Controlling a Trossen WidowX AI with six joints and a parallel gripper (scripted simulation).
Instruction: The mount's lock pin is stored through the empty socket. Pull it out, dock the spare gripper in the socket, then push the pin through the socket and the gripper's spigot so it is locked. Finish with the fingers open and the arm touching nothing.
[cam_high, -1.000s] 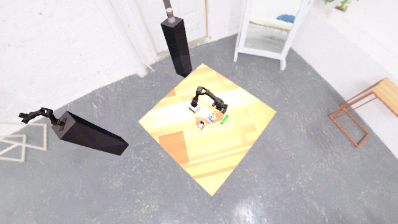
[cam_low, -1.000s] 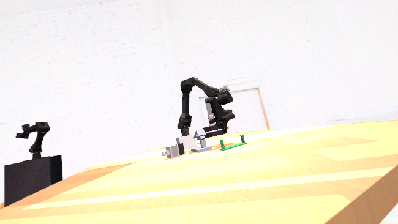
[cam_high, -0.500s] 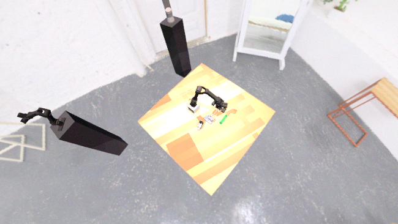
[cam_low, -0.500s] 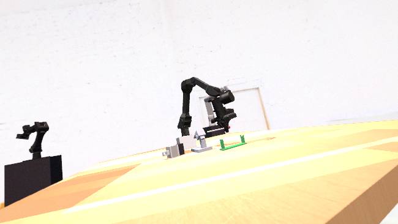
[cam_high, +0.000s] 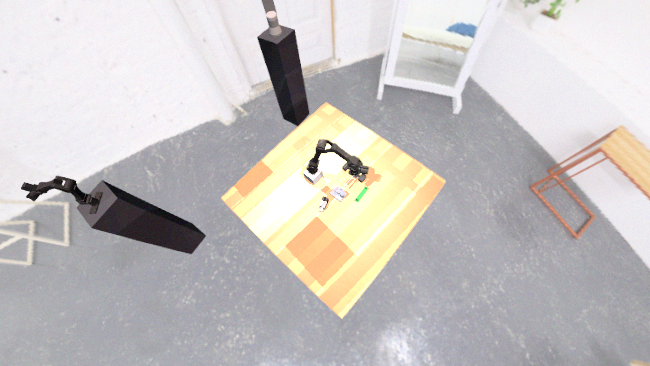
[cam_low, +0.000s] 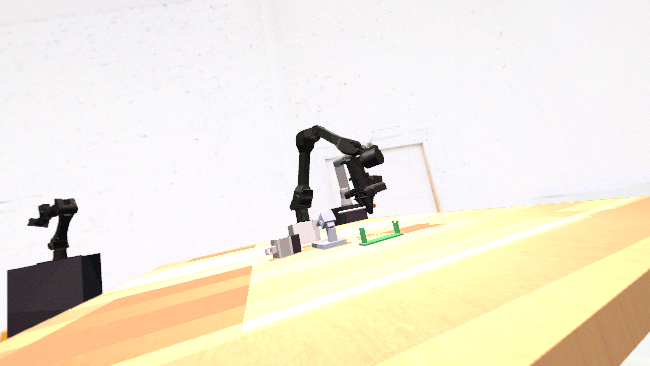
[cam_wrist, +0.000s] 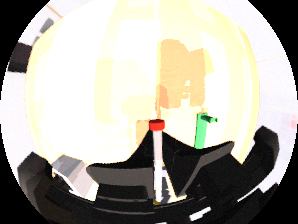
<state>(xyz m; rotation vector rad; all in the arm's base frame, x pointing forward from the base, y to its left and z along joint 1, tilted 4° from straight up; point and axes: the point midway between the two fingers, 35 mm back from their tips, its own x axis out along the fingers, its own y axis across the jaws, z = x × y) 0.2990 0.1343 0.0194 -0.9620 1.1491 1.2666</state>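
Note:
My gripper (cam_high: 361, 177) (cam_low: 370, 210) (cam_wrist: 158, 145) is shut on the lock pin, above the table near the green rack. The pin (cam_wrist: 158, 162) is a thin pale rod with a red head (cam_wrist: 156, 125) (cam_low: 374, 205); its far end is hidden among the fingers. The grey mount (cam_high: 338, 194) (cam_low: 331, 235) stands upright on the table, apart from the gripper. Its socket is too small to see into. The spare gripper (cam_high: 324, 203) (cam_low: 285, 247), light grey with a dark part, lies beside the mount. A grey block (cam_wrist: 70, 170) shows at the lower left of the wrist view, probably the mount.
The green rack (cam_high: 361, 194) (cam_low: 381, 239) (cam_wrist: 201, 132) with two uprights stands on the table (cam_high: 325, 295) on the mount's other side. The arm's pale base block (cam_high: 313, 176) (cam_low: 306, 230) is behind the mount. Other arms stand on dark pillars (cam_high: 145, 220) (cam_high: 285, 75) off the table.

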